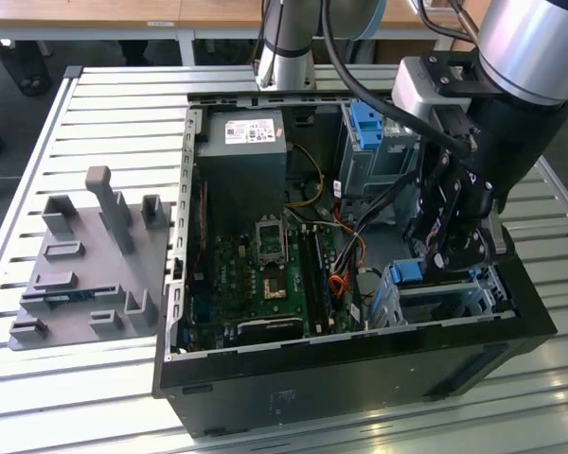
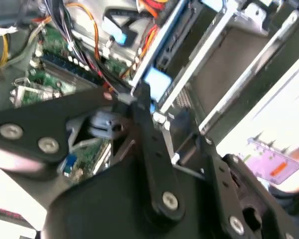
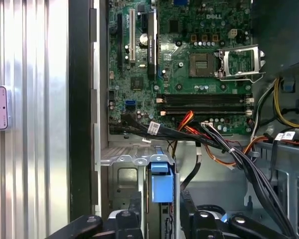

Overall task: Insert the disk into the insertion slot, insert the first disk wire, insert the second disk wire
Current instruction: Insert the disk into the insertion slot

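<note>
Hanging low inside the open black computer case [image 1: 360, 374], at the exterior view's right, the black hand [image 1: 442, 257] sits directly over the low silver perforated metal insertion slot [image 1: 390, 305]. The bright blue carrier of the flat silver-grey disk [image 1: 408, 272] shows just beside the hand.

In the second wrist view the hand [image 2: 162, 107] is right against the disk [image 2: 157, 79], beside the insertion slot [image 2: 209, 55].

In the first wrist view the disk [image 3: 162, 181] stands edge-on within the insertion slot [image 3: 124, 159], centred under the hand [image 3: 162, 219]. Whether the hand clamps it or stands slightly apart, I cannot tell.
</note>
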`<state>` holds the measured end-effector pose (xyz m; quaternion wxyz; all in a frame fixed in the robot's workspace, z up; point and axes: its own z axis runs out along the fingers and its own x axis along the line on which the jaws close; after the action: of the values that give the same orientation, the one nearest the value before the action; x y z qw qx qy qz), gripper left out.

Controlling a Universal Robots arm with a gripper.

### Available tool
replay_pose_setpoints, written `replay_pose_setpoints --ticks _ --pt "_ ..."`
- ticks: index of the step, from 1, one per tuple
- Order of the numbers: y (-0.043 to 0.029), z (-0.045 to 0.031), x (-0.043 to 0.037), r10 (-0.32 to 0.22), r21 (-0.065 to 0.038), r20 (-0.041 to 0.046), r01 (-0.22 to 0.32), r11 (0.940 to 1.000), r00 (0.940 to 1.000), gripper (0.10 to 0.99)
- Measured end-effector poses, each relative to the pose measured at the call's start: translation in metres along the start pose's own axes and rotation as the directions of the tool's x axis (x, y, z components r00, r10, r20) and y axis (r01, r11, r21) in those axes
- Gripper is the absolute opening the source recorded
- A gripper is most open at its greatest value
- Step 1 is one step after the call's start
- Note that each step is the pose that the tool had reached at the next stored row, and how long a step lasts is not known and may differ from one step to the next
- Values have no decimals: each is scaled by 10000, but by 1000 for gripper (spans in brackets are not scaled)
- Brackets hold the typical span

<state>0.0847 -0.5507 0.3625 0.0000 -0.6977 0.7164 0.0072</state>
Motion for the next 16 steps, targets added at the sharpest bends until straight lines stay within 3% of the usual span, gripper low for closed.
replay_pose_setpoints --ticks 4,9,16 --pt "0 35 2 0 0 0 0 10000 10000 361" --pt "-1 69 3 -9 0 -2 9 10000 10000 125" --pt "-1 90 3 -14 0 0 14 10000 10000 106"
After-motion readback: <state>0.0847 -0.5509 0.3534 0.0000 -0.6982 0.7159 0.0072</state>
